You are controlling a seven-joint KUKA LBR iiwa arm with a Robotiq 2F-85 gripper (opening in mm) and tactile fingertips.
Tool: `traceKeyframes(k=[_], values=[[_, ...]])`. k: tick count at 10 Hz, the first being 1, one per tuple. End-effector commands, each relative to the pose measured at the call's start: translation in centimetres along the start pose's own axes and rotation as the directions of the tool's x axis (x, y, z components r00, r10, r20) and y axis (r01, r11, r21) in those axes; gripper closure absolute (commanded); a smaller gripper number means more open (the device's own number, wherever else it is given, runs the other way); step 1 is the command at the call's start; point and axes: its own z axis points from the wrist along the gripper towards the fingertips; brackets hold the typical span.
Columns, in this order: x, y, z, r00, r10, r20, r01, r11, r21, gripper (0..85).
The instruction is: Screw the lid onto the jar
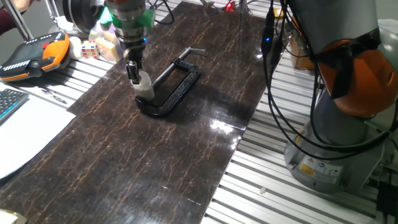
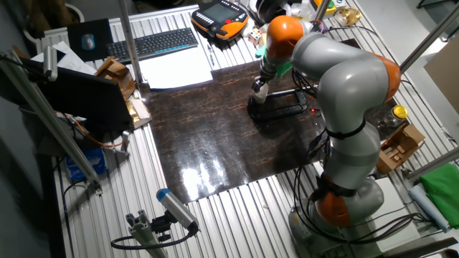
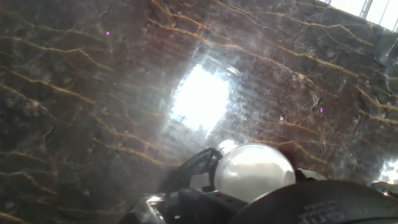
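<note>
The small whitish jar [image 1: 145,89] stands upright on the dark marbled mat [image 1: 155,162], inside the bend of a black C-clamp [image 1: 177,87]. My gripper [image 1: 134,76] comes down from above onto the jar's top. In the hand view a round translucent whitish lid [image 3: 254,168] fills the space between my dark fingers [image 3: 189,174], which are still closing, so my gripper [image 3: 254,182] is not yet shut on it. The jar body below the lid is hidden there. In the other fixed view my gripper [image 2: 259,87] sits at the left end of the clamp [image 2: 281,109].
An orange teach pendant [image 1: 31,56] and small items lie off the mat's far left corner. White paper [image 1: 25,130] lies left of the mat, and a keyboard [image 2: 154,43] sits beyond it. The arm's base [image 1: 342,124] and cables stand to the right. A yellow-lidded jar [image 2: 399,112] sits behind the base.
</note>
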Motion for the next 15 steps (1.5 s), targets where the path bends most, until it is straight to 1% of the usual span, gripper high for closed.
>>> traceKeyframes(k=[1, 3, 7, 9, 11, 15], values=[[0.2, 0.2, -0.2, 1.000, 0.003, -0.005, -0.003, 1.000, -0.001, 25.3], [0.6, 0.1, -0.3, 1.000, 0.015, -0.014, -0.015, 1.000, -0.004, 31.3], [1.5, -0.2, 0.7, 1.000, 0.026, -0.013, -0.026, 1.000, -0.010, 31.7], [1.7, -0.2, 0.9, 1.000, 0.026, -0.011, -0.026, 1.000, -0.010, 31.7], [2.0, -0.2, 1.2, 1.000, 0.027, -0.005, -0.027, 0.999, -0.017, 32.0], [2.0, -0.1, 1.4, 1.000, 0.026, 0.002, -0.026, 1.000, -0.014, 32.0]])
